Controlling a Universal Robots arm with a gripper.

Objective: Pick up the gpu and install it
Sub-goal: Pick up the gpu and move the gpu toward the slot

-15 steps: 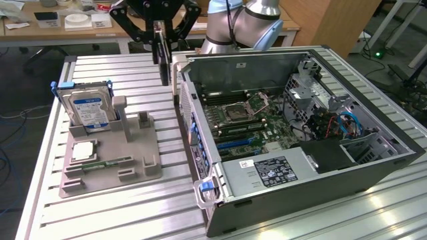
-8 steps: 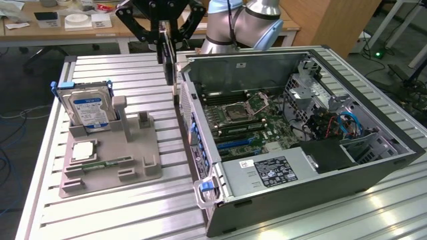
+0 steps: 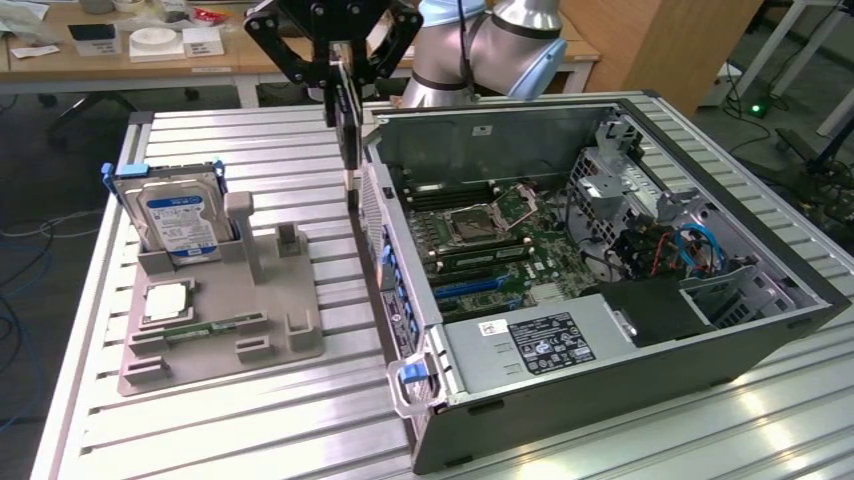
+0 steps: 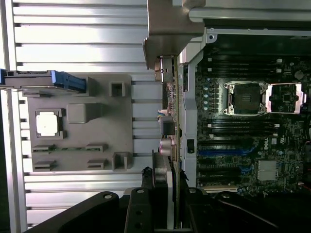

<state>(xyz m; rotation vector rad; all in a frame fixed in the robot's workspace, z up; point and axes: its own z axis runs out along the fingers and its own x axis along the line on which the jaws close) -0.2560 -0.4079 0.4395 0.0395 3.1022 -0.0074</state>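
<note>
We hold the gpu (image 3: 348,130) edge-on and upright in jaws pinched narrowly on its top edge, high beside the open case (image 3: 601,400), at its wall on the exterior view's left — its lower end could snag that rim, we judge, twisting it loose.

**Colours on your desk**

You see a ribbed silver desk (image 3: 267,420), a grey tray (image 3: 220,335) at 9 o'clock from the dark case (image 3: 601,390), a silver hard drive (image 3: 180,215) labelled blue, a green motherboard (image 3: 501,255) with blue slots (image 3: 470,286), and a black gpu (image 3: 350,130) with a pale bracket (image 4: 170,29).
</note>
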